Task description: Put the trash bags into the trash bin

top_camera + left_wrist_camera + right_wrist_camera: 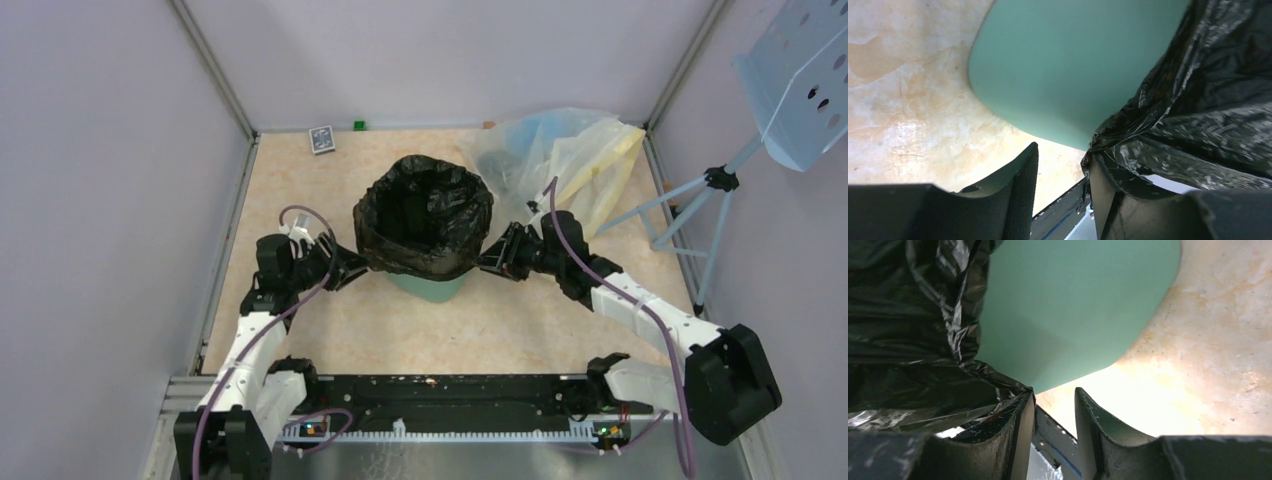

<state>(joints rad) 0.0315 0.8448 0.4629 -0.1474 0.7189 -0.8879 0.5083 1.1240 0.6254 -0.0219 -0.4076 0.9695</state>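
**Pale walls, a lined bin, and two ways to lose the hem**

Pale lavender walls [120, 150] are boxing in a mottled beige tabletop [300, 190], and the risk is sitting in the middle of it. At the left, the left gripper [350, 268] is resting against the lower hem of the black bag [425, 215] with its jaws partly apart. Its wrist view is showing plastic draped over one jaw only, with the gap bare, so nothing is looking pinched. A squeeze from this spot is likely catching air or a single loose fold, and the glossy film is then likely sliding out.

In the centre, the bag is lining the mint-green bin [428, 288]. Its mouth is gaping and its skirt is hanging over the rim and partway down the sides, so the task is looking nearly done. A hard downward tug is risking a tear in such thin plastic, or dragging the opposite side off the rim. A push inward is risking a shove or tip of what is probably a light bin.

At the right, the right gripper [495, 262] is mirroring this with a narrower gap; plastic is again lying on one jaw, with none clearly between. Uneven pulls from the two sides are the main worry, since they could be twisting the bin. Behind this arm, the clear and yellowish bags [565, 160] are lying near enough to snag it.
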